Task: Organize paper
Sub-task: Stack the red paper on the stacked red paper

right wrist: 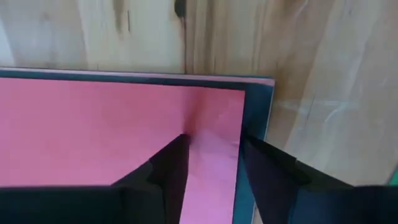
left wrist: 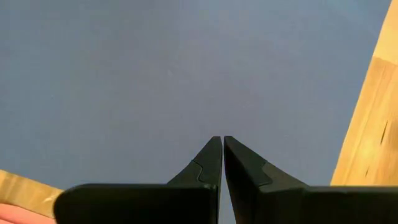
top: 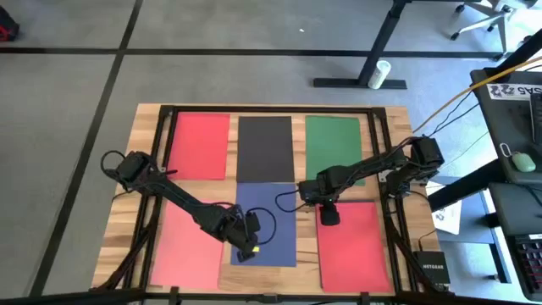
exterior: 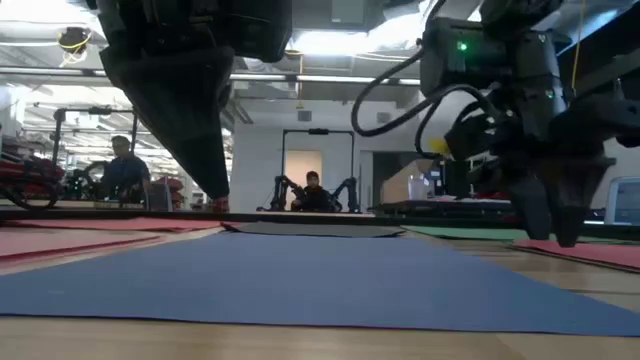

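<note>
Evidently the sheets are lying spread flat across the wooden table (top: 398, 254) so each can be reached singly: a red sheet (top: 200, 146) at about ten o'clock from the table's middle, a black sheet (top: 265, 148) at twelve, a green sheet (top: 332, 140) at two, a pink sheet (top: 185, 250) at eight, a blue sheet (top: 273, 241) at six and another red sheet (top: 354, 250) at four. The left gripper (top: 244, 241) is pressing down on the blue sheet, fingers (left wrist: 208, 163) closed tip to tip with nothing between them, probably to pin or slide it. The right gripper (top: 329, 216) is sitting at the far edge of the near red sheet, fingers (right wrist: 168, 168) narrowly parted and straddling that corner, likely to pinch it. All sheets are looking matte, thin and uncreased; a dark edge is peeking from under the red corner.
</note>
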Tool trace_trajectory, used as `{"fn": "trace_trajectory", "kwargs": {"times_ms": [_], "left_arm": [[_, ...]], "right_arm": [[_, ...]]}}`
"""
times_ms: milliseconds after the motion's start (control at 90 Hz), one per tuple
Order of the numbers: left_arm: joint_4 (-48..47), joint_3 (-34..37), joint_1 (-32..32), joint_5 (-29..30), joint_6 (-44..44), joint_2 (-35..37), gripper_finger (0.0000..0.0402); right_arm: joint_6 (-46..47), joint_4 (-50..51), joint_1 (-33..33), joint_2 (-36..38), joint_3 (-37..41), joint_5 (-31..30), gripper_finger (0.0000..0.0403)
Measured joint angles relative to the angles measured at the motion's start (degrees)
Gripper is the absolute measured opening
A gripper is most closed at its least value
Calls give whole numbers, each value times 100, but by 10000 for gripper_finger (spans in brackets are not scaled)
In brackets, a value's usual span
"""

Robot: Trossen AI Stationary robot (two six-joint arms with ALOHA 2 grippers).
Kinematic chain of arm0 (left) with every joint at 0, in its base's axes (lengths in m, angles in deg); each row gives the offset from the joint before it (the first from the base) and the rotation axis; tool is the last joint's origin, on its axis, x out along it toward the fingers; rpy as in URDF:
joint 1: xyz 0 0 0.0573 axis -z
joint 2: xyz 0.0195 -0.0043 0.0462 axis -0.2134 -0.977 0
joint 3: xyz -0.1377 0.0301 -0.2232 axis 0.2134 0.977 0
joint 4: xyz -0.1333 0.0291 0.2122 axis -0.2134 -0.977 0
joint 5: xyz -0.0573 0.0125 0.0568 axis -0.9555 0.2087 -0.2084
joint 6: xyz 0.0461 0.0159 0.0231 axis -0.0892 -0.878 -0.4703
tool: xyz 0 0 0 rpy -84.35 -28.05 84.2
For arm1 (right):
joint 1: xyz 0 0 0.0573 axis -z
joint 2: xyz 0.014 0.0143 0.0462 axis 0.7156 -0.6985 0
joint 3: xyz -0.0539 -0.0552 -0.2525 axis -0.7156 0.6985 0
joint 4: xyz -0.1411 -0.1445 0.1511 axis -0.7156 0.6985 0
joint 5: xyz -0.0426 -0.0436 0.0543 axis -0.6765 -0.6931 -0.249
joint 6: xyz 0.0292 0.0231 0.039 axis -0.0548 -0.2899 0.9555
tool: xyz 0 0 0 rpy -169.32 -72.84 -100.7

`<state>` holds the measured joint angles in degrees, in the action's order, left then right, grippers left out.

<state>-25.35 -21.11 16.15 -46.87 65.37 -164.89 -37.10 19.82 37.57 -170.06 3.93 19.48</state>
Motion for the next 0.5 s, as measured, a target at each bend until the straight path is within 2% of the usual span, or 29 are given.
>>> {"fn": "trace_trajectory", "kwargs": {"times_ms": [133,322,500], "left_arm": [[1,0,0,0,29,0,0],[4,0,0,0,45,0,0],[3,0,4,0,78,0,0]], "right_arm": [[-25,-17,0,0,0,0,107],[-115,-8,-2,0,4,-75,15],[-192,8,22,0,4,-277,3]]}}
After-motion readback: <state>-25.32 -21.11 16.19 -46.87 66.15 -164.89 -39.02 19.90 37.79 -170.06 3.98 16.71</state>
